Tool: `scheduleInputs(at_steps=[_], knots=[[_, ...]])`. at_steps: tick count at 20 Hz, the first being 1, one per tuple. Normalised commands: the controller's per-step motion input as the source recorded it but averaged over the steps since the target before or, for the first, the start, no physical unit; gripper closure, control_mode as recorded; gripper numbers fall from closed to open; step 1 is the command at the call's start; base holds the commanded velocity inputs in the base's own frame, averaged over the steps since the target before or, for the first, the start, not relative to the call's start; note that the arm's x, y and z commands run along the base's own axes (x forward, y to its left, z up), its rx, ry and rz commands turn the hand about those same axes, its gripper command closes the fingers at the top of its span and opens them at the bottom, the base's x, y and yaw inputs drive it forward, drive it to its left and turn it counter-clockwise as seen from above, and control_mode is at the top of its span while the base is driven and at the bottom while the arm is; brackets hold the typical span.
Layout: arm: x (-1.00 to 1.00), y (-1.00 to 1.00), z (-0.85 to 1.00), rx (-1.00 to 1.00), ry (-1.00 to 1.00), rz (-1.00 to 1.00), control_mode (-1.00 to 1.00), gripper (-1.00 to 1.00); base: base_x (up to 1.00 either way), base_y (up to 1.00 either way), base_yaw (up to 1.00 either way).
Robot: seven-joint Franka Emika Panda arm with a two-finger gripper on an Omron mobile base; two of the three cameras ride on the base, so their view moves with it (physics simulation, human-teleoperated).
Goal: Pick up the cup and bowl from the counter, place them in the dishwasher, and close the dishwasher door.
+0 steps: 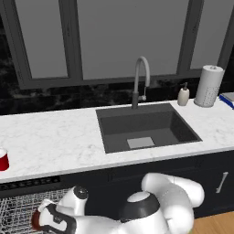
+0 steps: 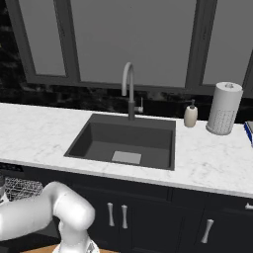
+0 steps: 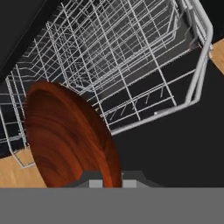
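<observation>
Bowl (image 3: 70, 140) in my end effector (image 3: 109, 183): glossy reddish-brown, wood-grain streaks, smooth. Dishwasher (image 3: 144, 61) rack: thin white wire, looks coated metal; the cavity around it is matt black. Floor (image 3: 13, 173) under it: light wood planks. Worktop (image 1: 55, 137): white marble look, faint grey veins, smooth with a low sheen. Sink (image 1: 146, 125): matt dark grey. Faucet (image 1: 140, 77): brushed grey metal. Cup (image 1: 3, 160): plain red, smooth, white rim. Soap bottle (image 1: 183, 96): off-white, matt. Paper towel roll (image 1: 209, 86): white paper, dimpled. Cabinet fronts (image 2: 163, 217): matt black, silver metal handles. My arm shell (image 2: 54, 210): glossy white plastic.
</observation>
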Motion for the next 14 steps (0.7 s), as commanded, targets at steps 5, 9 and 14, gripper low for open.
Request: scheduleInputs(at_steps=[5,9,14], knots=[[0.3,0.35,0.31,-0.02,0.02,0.0,-1.0,1.0,0.0,0.0,0.0],[0.29,0.41,0.45,-0.06,0.17,0.0,-1.0,1.0,0.0,0.0,0.0],[0.24,0.49,0.06,-0.11,0.27,-0.01,-1.0,1.0,0.0,0.0,0.0]])
